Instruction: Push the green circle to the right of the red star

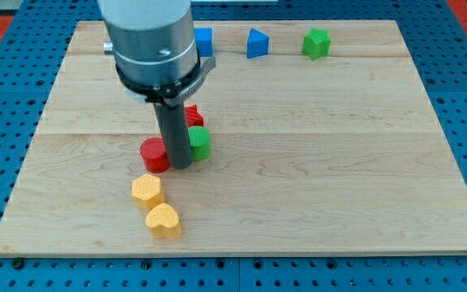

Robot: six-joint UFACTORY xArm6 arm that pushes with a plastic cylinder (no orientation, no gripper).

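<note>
My tip (180, 165) rests on the wooden board (314, 162) between two blocks left of centre. The green circle (199, 143) lies just to the tip's right, touching the rod. A red round block (154, 155) lies just to the tip's left. The red star (193, 116) sits right behind the green circle, toward the view's top, and is partly hidden by the rod.
A yellow hexagon (147, 190) and a yellow heart (164, 220) lie below the tip. Along the view's top edge stand a blue block (204, 40), a blue triangular block (256, 43) and a green star (316, 43). The arm's grey body (151, 45) hides the board's upper left.
</note>
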